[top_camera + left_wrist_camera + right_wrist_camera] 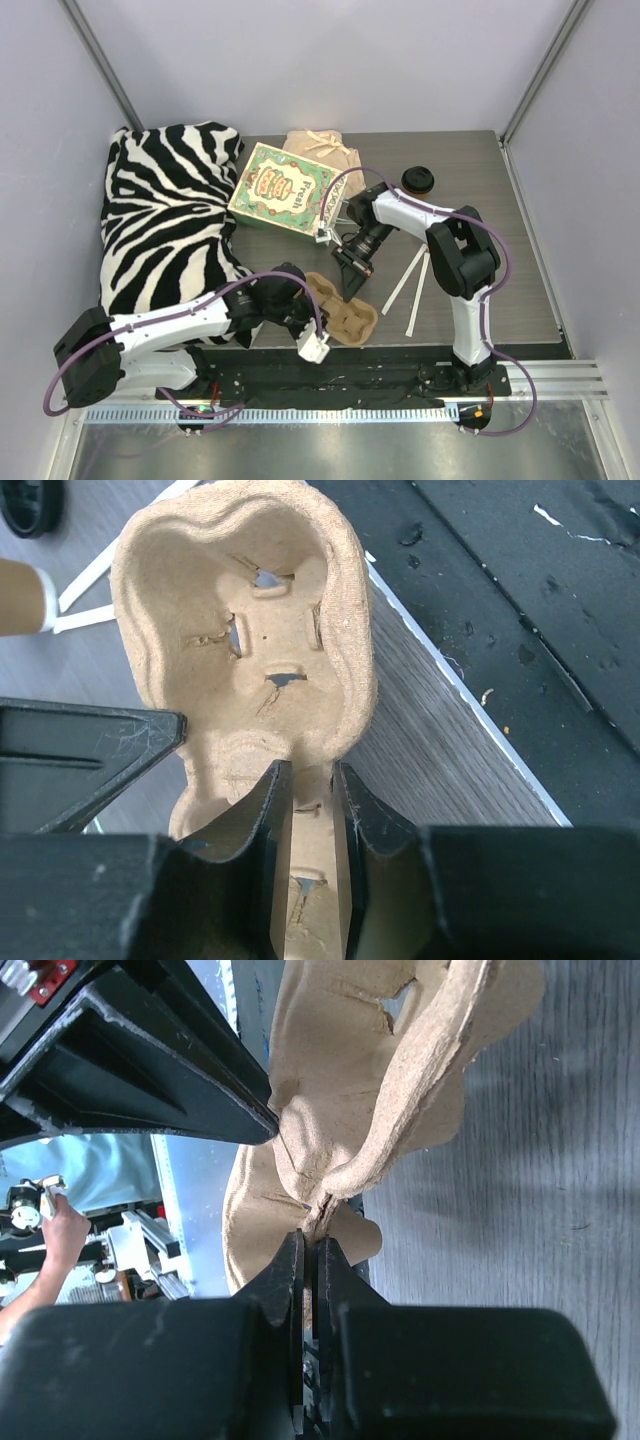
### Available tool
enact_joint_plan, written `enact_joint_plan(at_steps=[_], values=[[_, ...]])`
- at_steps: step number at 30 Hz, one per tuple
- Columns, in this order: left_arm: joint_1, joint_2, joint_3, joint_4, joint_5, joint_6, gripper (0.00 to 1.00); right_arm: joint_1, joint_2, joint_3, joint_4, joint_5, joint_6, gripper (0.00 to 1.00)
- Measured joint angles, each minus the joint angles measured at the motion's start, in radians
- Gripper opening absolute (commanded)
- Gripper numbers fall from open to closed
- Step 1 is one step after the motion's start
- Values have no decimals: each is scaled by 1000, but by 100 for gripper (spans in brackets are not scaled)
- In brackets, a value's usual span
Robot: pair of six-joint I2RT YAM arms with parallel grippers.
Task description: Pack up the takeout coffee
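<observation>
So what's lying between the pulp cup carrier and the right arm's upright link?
Two white strips lie there, between the pulp carrier and the right arm. The top view shows it.

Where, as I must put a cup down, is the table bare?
Bare wood runs between the right arm and the table's right edge, and behind the black lid. Crowded: zebra cloth left, green box mid-back, white sticks, pulp carrier gripped by left claw and right claw.

Zebra-print cloth (165, 225) at left; green box (281, 188) upper centre, tan bag (325, 150) above; pulp cup carrier (347, 318) lower centre, white sticks (405, 285) right.
</observation>
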Motion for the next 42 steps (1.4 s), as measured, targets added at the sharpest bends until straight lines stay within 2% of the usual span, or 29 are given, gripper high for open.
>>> enact_joint_plan(at_steps=[10, 14, 16, 17, 26, 33, 36, 37, 39, 40, 42], values=[[-8, 40, 24, -38, 0, 53, 1, 0, 34, 10, -1, 0, 3, 1], [-16, 40, 24, -50, 4, 61, 1, 2, 53, 23, 0, -16, 5, 1], [-24, 42, 24, -56, 5, 66, 9, 3, 61, 32, -1, -34, 6, 1], [-26, 42, 24, -56, 6, 67, 10, 4, 64, 34, 0, -40, 7, 1], [-33, 48, 18, -55, 16, 75, 3, 3, 81, 44, 0, -69, 10, 1], [-45, 131, 42, -48, -30, 55, 0, 3, 82, 48, 13, -71, 11, 1], [-50, 167, 68, -51, -61, 11, 0, 3, 86, 63, 17, -71, 11, 17], [-50, 173, 76, -54, -71, -9, 0, 3, 89, 71, 19, -72, 14, 28], [-51, 175, 82, -54, -85, -48, 0, 2, 98, 90, 14, -89, 26, 39], [-51, 175, 84, -41, -98, -66, 0, 2, 103, 102, 13, -103, 35, 51], [-51, 175, 94, -14, -122, -122, 0, -2, 114, 139, 7, -121, 46, 67]])
